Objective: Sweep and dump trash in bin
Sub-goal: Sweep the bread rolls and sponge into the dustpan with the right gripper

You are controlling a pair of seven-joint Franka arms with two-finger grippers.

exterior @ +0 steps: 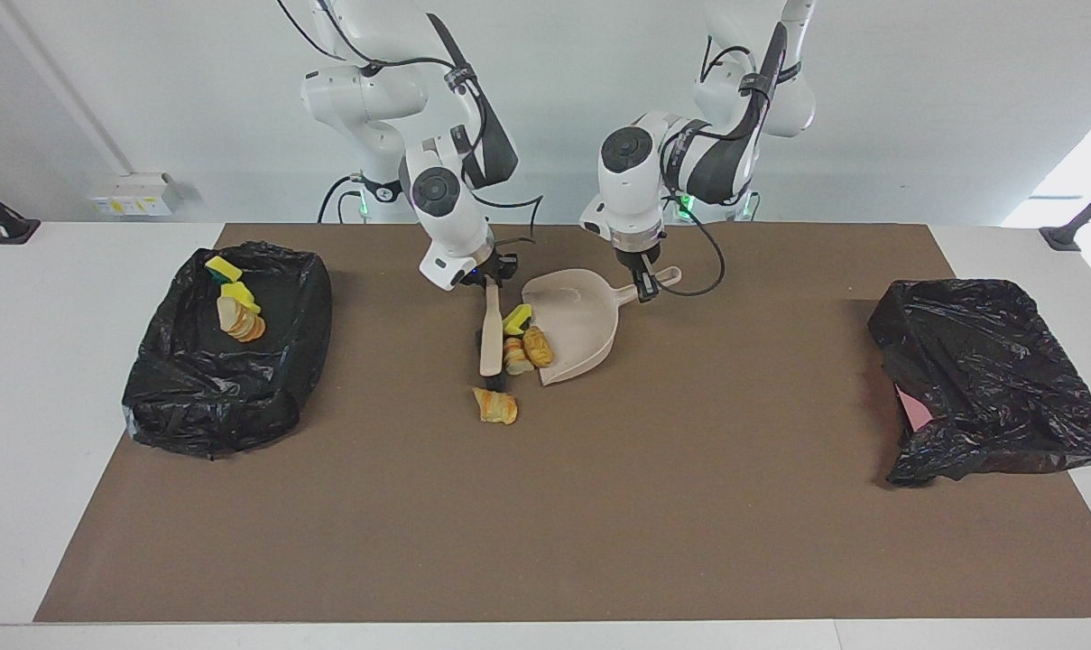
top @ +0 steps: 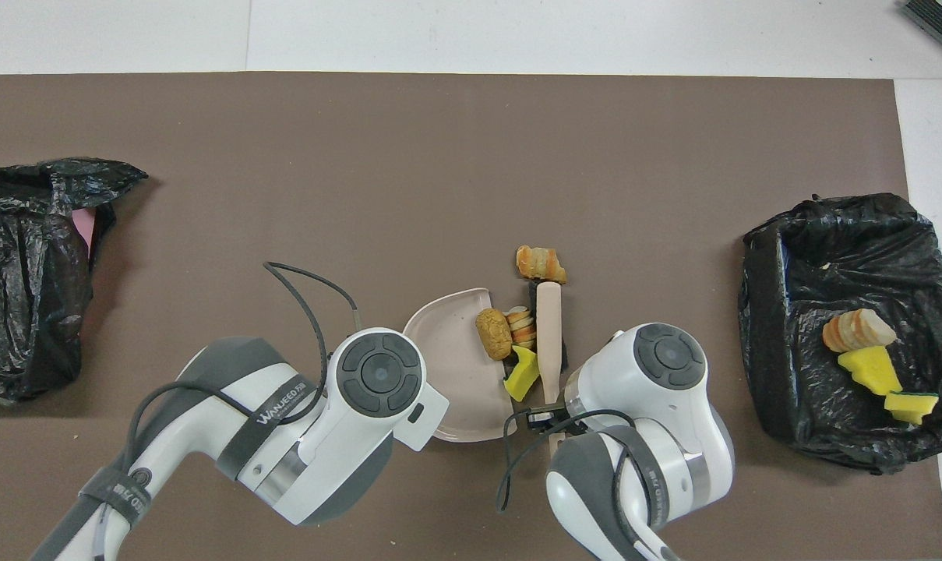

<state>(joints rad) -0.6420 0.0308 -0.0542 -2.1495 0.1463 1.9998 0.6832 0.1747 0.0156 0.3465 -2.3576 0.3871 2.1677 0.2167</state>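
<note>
Three scraps (exterior: 522, 341) at dustpan (exterior: 581, 325) lip; right gripper (exterior: 490, 282) clamped on brush (exterior: 490, 338), left gripper (exterior: 646, 287) on pan handle. One croissant piece (exterior: 496, 405) strayed at 6 o'clock of the brush; next sweep must collect it.

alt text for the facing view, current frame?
The right gripper holds a beige brush against scraps at the mouth of a beige dustpan that the left gripper grips by its handle. One bread-like scrap lies loose, farther from the robots. A black-lined bin at the right arm's end holds more scraps.
</note>
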